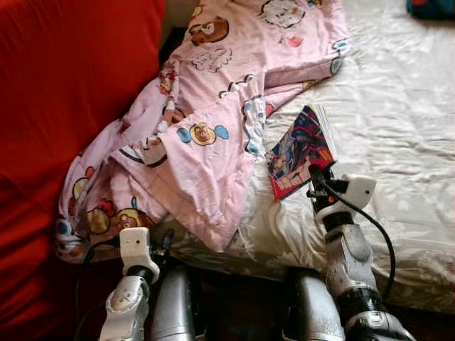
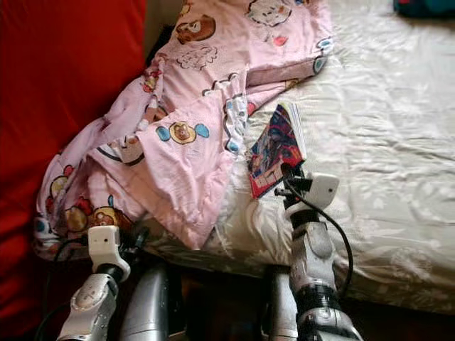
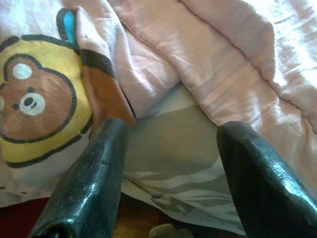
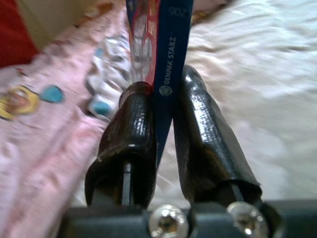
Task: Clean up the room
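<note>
Comic [image 1: 301, 150] pinched at lower edge by right gripper [image 4: 163, 144], on bed [image 1: 398, 128] beside pink quilt [image 1: 206, 121].
Thin, light, floppy; glossy cover likely slippery, so best held near spine. Left gripper [image 3: 168, 173] spread wide, holding nothing, low at quilt's hanging edge.

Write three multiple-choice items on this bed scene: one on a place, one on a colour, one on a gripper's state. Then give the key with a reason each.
1. Where does the comic book lie?
A. on the floor
B. on the bed sheet, beside the blanket
C. under a pillow

2. The cartoon-print blanket is mainly:
A. pink
B. green
C. black

3. The right gripper is:
A. wide open
B. shut on the comic book
C. holding the blanket

Key: B, its lower corner rests on the white sheet by the blanket's edge; A, pink cloth with bears; B, both fingers pinch the spine.
</note>
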Controlling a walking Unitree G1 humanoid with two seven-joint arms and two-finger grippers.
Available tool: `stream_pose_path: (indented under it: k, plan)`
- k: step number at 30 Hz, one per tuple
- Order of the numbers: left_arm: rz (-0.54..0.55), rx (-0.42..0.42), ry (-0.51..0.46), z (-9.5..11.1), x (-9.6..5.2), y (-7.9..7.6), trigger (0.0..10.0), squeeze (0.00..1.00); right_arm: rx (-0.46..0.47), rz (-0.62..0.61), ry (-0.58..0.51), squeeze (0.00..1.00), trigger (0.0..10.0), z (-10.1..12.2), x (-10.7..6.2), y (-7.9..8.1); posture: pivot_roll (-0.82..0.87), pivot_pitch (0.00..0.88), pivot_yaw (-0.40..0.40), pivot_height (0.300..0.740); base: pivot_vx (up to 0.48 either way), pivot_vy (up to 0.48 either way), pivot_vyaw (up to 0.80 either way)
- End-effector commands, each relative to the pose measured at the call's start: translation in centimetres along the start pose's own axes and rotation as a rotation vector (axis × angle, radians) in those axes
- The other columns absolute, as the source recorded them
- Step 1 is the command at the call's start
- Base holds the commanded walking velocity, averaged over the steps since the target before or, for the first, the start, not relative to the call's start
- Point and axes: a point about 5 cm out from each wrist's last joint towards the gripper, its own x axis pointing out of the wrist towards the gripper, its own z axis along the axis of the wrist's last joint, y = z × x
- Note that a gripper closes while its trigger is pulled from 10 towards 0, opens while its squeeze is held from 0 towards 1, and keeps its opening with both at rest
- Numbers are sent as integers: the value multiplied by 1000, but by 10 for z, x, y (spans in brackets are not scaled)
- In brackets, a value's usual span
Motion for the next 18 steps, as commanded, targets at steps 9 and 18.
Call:
stream_pose_path:
  k: [9, 18]
  plan:
    - [33, -3, 24, -12, -6, 6, 10000, 0, -103, -3, 63, 0, 10000, -13, -17, 2, -2, 171, 4, 650, 0, 0, 0]
    - [30, -8, 13, -11, -2, 2, 10000, 0, -119, -6, 43, 0, 10000, -5, -13, 2, -8, 145, -5, 705, 0, 0, 0]
